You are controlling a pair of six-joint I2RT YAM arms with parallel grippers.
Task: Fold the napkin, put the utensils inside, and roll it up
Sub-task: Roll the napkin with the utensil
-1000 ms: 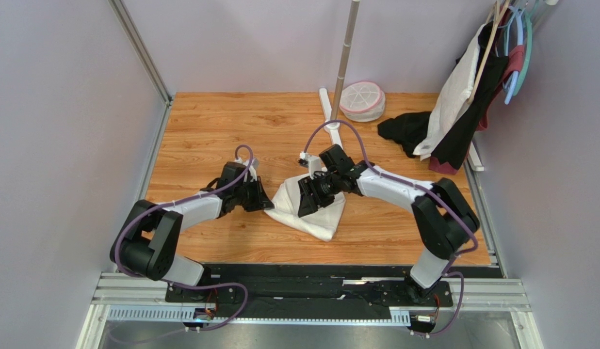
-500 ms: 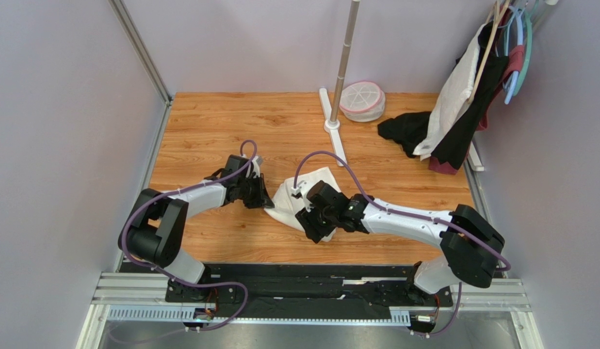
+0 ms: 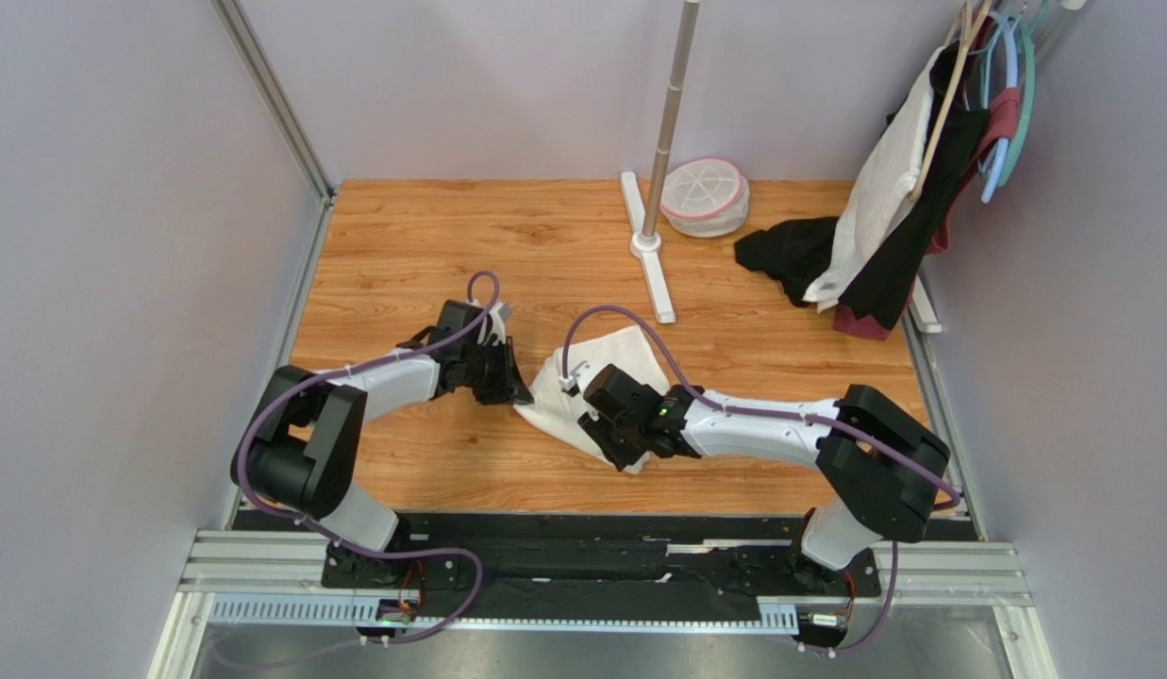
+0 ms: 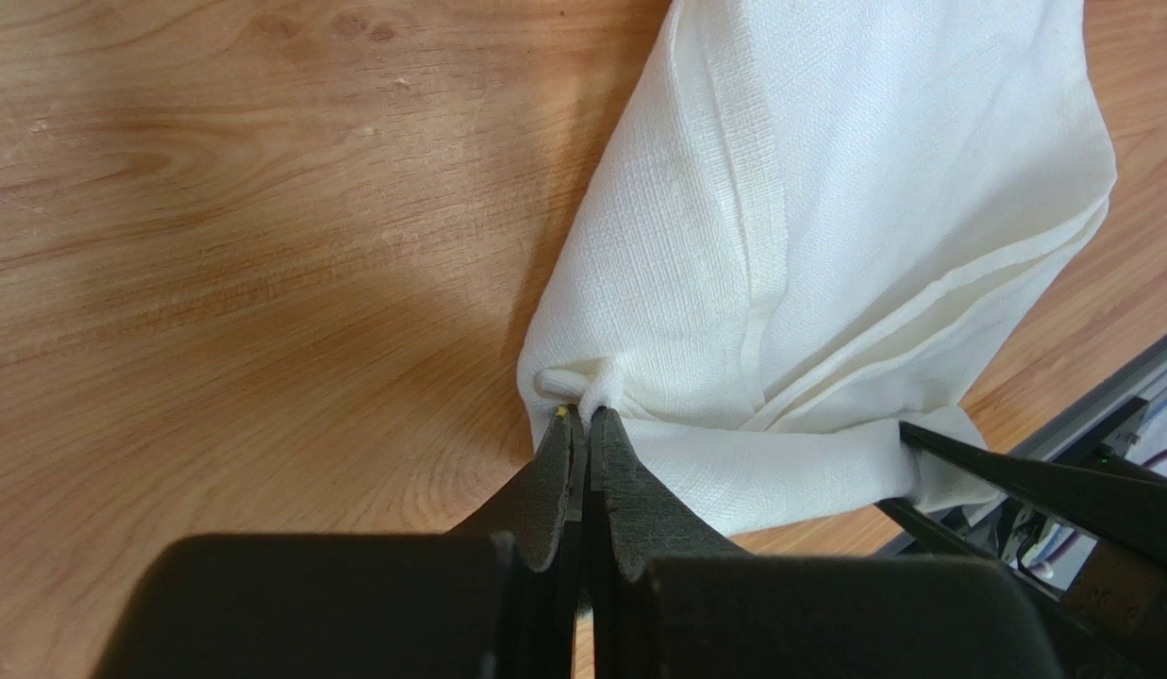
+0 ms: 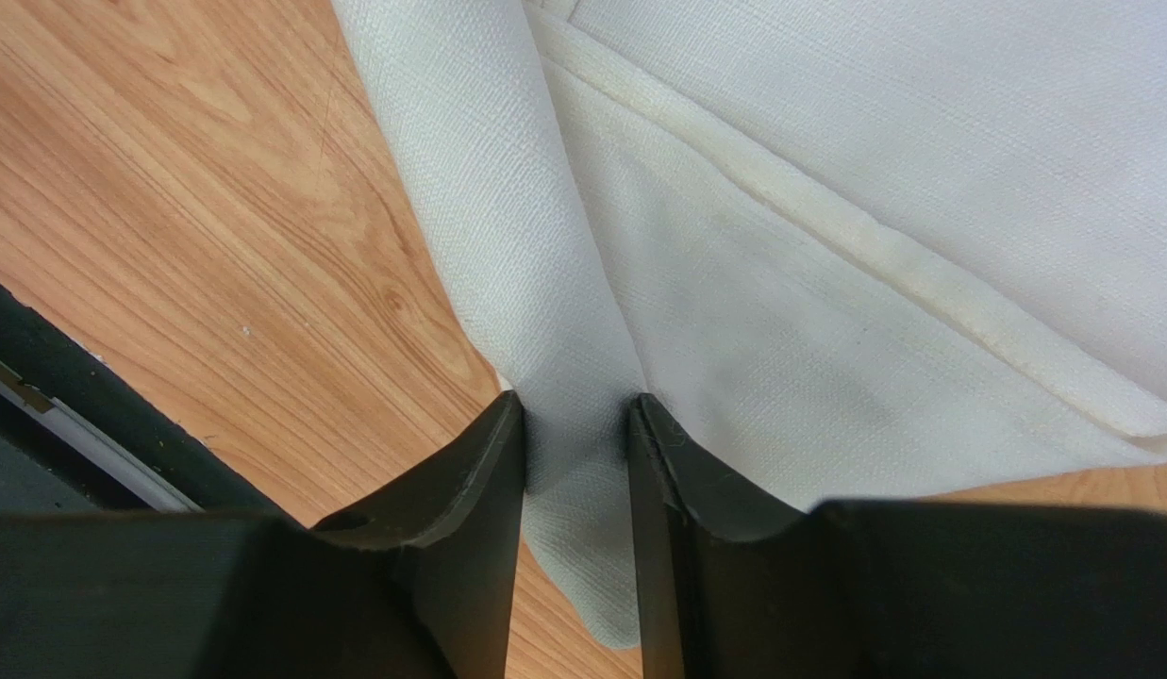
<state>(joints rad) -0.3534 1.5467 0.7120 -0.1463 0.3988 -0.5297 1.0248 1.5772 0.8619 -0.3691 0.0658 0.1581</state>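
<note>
The cream-white napkin (image 3: 592,371) lies folded and bunched on the wooden table between both arms. My left gripper (image 3: 522,398) is shut on its left corner, low on the table; in the left wrist view the jaws (image 4: 583,420) pinch a small gather of the napkin (image 4: 830,212). My right gripper (image 3: 622,447) is at the napkin's near corner; in the right wrist view (image 5: 575,425) its fingers are closing on a fold of the cloth (image 5: 858,212). The right fingertips (image 4: 1028,488) also show in the left wrist view. The fork is hidden.
A pole stand's white base (image 3: 646,244) and a round white basket (image 3: 705,195) stand at the back. A black cloth (image 3: 784,255) and garments on hangers (image 3: 908,170) are at the back right. The table's front edge (image 3: 617,521) is just in front of the right gripper.
My right gripper moved from over the napkin's middle toward me, down to its near corner. The left gripper stayed shut on the left corner. The napkin's near part got pulled narrower.
</note>
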